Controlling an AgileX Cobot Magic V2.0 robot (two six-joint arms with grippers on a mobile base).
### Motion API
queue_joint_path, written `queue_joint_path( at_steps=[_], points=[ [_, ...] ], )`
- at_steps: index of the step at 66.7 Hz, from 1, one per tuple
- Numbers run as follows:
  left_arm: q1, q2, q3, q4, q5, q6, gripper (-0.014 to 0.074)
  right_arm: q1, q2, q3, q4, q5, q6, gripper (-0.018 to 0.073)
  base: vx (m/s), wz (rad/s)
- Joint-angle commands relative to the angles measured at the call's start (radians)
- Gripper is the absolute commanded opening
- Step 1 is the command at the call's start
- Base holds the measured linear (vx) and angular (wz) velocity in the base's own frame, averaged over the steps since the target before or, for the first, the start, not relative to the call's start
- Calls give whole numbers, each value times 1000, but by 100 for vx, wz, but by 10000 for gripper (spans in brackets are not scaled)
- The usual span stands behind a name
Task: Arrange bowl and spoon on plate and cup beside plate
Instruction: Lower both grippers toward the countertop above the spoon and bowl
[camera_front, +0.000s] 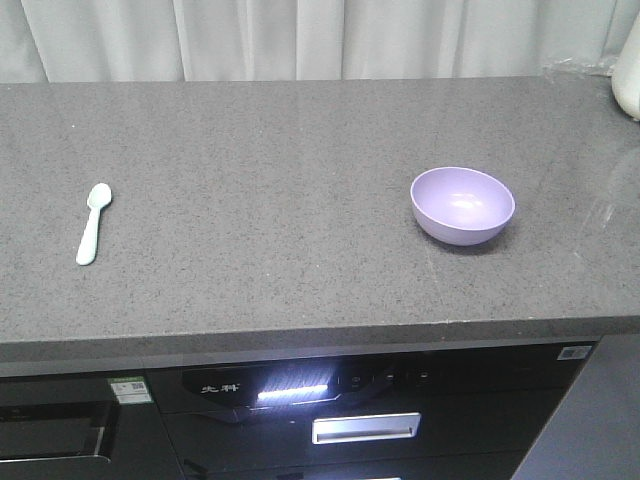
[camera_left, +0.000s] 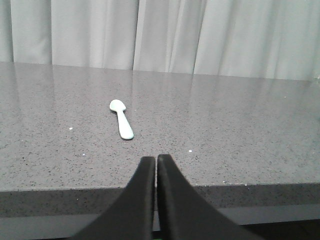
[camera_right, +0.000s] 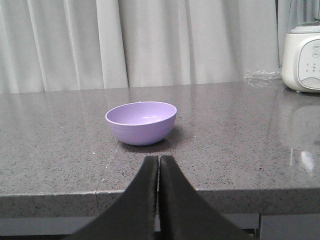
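Speckled grey stone tabletop (camera_front: 300, 150), pale pleated curtain (camera_front: 300, 40) behind. Far left: short mint-green plastic spoon (camera_front: 93, 222), lying flat, scoop toward curtain. Right of centre: small lavender plastic bowl (camera_front: 462, 204), upright. White appliance (camera_front: 628, 70) at right edge. Clenched, empty: left tool (camera_left: 156, 160), right tool (camera_right: 158, 159).

White appliance (camera_right: 302, 55), far right of the bowl (camera_right: 141, 121): cut by right edge, button marks too small to read. Of left gripper (camera_left: 156, 161) and right gripper (camera_right: 158, 161), only touching fingertips show; bodies cut off at the bottom edge. Small sticker (camera_front: 130, 388), lower left of bowl: print unreadable.
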Motion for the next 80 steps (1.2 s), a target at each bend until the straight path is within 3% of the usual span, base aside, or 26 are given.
queue_joint_path(
  at_steps=[1,80],
  points=[
    [3,18,-7,0,-76,-11,-6,-1,-10,3,-5,-75,-6,-3,5,2],
    [3,18,-7,0,-76,-11,-6,-1,-10,3,-5,-75,-6,-3,6,2]
  ],
)
